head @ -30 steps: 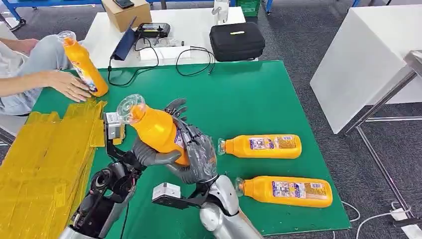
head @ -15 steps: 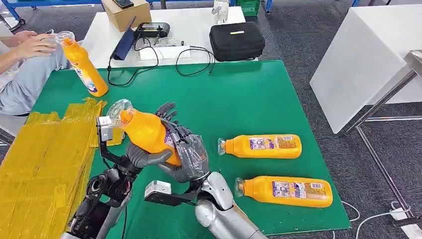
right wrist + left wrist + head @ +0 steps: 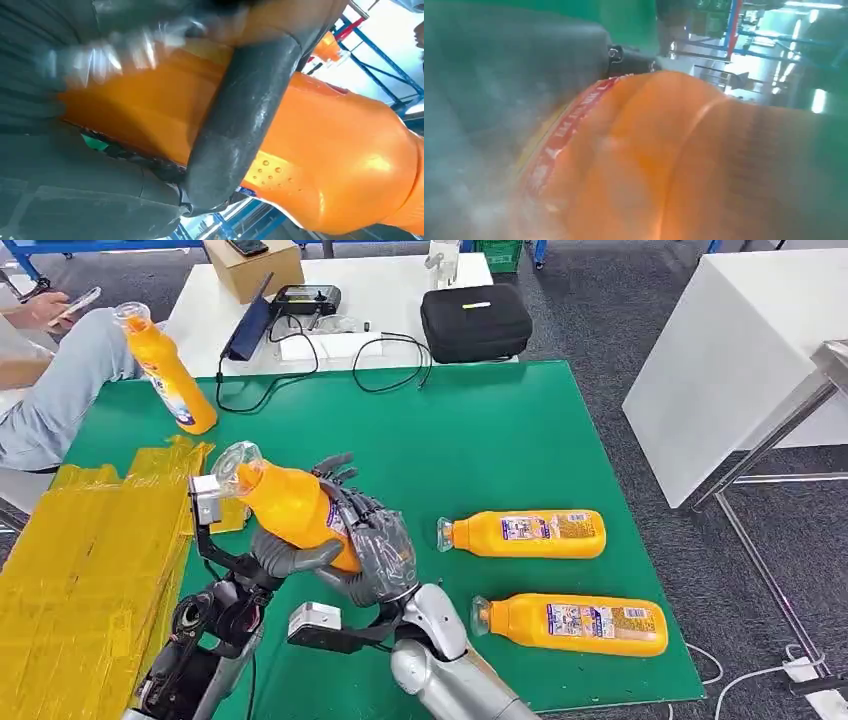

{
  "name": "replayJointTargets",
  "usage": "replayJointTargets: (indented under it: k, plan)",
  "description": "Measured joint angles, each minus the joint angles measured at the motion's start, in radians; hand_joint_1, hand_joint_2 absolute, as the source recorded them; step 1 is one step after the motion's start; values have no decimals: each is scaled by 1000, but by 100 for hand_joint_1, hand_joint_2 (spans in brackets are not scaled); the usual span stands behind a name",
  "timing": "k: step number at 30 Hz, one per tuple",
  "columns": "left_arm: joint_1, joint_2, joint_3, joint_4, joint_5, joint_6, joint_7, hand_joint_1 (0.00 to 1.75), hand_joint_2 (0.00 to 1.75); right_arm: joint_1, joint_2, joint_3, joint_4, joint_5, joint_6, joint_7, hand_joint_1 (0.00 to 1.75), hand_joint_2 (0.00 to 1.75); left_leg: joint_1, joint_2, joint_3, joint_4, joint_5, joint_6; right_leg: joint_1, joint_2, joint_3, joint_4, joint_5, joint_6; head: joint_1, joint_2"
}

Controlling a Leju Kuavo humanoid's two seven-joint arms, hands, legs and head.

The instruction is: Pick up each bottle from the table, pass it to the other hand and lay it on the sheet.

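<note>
- Right hand (image 3: pixel 375 552): its dark fingers wrap around the lower body of an orange bottle (image 3: pixel 292 505), with the thick grey thumb (image 3: pixel 240 125) pressed across the bottle's front in the right wrist view.
- Left hand (image 3: pixel 290 555): a grey finger curls under the same bottle from the left side, touching it. Whether the hand has a full grip cannot be told; the left wrist view is a blur of orange.
- The held bottle is raised above the green table (image 3: pixel 480 440), tilted, with its clear cap pointing up and to the left, towards the yellow sheet (image 3: pixel 80 560).
- The sheet lies crumpled over the table's left part.
- Two more bottles lie on their sides to the right of the hands: a near one (image 3: pixel 570 624) and a farther one (image 3: pixel 522 533), both with caps pointing left, well apart from each other.
- A fourth bottle (image 3: pixel 165 370) stands tilted at the table's far left corner, beside a seated person (image 3: pixel 50 380).
- Behind the green table is a white table (image 3: pixel 380 290) with a black case (image 3: pixel 475 322), a cardboard box (image 3: pixel 252 265) and cables.
</note>
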Motion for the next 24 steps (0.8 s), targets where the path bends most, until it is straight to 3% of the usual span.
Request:
replayJointTargets:
  k: [17,18,19,24]
  plan:
    - [16,-24,33,-20,8,13,7,175,175,15,16,-20,-15,46,-28,18,175,175,0,0,0,0,0,0,0,0,0,0,0,0,0,0]
    - [17,-26,33,-24,2,14,6,175,175,20,14,-23,-27,51,-28,22,17,175,0,0,0,0,0,0,0,0,0,0,0,0,0,0]
    - [17,-29,34,-28,-4,15,6,175,175,24,14,-27,-40,55,-28,27,0,175,0,0,0,0,0,0,0,0,0,0,0,0,0,0]
    - [15,-40,35,-48,-31,25,3,175,175,63,4,-51,-118,65,-27,12,0,175,0,0,0,0,0,0,0,0,0,0,0,0,0,0]
